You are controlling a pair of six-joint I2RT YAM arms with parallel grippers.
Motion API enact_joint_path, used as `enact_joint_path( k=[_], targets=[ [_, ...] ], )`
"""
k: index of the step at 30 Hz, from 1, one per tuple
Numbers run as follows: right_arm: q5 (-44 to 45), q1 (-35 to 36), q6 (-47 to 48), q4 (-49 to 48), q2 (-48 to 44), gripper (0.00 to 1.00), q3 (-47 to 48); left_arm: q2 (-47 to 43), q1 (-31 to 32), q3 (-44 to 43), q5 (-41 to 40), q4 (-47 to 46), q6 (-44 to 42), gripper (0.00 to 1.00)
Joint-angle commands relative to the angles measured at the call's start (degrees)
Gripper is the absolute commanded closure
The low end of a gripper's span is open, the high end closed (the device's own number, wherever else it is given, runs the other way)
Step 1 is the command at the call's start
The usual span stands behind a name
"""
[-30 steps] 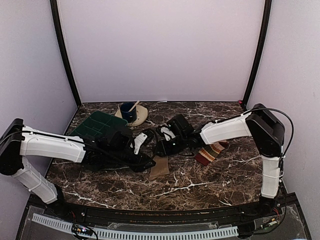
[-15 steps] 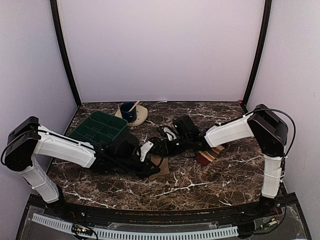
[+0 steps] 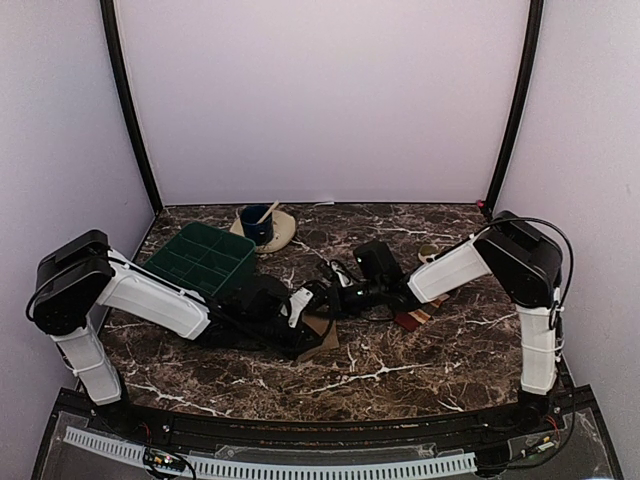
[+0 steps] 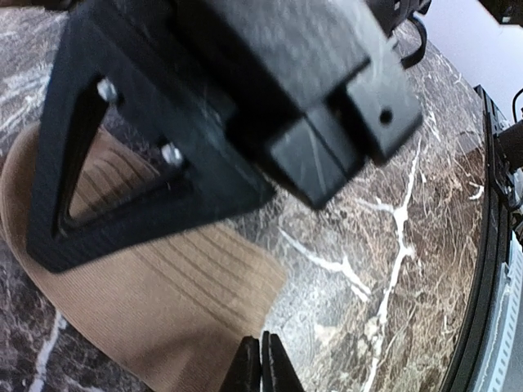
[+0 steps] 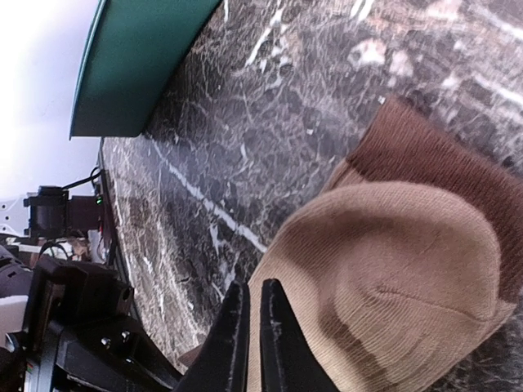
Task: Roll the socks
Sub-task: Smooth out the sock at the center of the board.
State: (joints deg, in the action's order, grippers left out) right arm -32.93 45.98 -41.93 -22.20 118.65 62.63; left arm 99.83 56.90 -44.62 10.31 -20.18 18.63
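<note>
The plain tan sock (image 3: 325, 340) lies flat on the marble between the two arms. In the left wrist view its ribbed cuff (image 4: 163, 302) fills the lower left, and my left gripper (image 4: 261, 366) is shut with its tips pinched on the cuff's edge. In the right wrist view the tan toe (image 5: 392, 286) lies over a brown sock end (image 5: 425, 155). My right gripper (image 5: 249, 306) has its jaws almost together on the toe's left edge. The striped sock (image 3: 415, 318) lies to the right under the right arm, mostly hidden.
A green compartment tray (image 3: 200, 255) stands at the back left, its edge (image 5: 139, 57) showing in the right wrist view. A blue cup with a stick (image 3: 257, 225) sits on a tan plate behind it. The right arm's black gripper body (image 4: 229, 106) hangs close above the left gripper.
Both arms have dropped and come together over the tan sock. Both grippers were open a second ago and have closed on its edges.
</note>
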Motion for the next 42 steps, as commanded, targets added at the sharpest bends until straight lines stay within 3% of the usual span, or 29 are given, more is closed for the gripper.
enact_joint_path(
  k=[1,14,31,42],
  targets=[
    [-3.0,-0.8,-2.0,-5.0,1.7,0.94,-0.7,1.0,0.1,-1.9,-1.5,-2.4,-0.4,0.96],
    [-4.0,-1.9,-2.9,-5.8,5.0,0.96,-0.1,7.1,-1.6,-5.4,0.5,2.2,2.9,0.99],
    [-2.3,-5.6,2.9,4.9,10.2,0.96,9.9,8.4,-2.5,-7.3,0.5,11.1,4.9,1.00],
    [-0.6,-7.6,6.4,10.4,13.0,0.96,14.4,8.3,-3.0,-7.0,1.4,11.7,5.2,1.00]
  ],
)
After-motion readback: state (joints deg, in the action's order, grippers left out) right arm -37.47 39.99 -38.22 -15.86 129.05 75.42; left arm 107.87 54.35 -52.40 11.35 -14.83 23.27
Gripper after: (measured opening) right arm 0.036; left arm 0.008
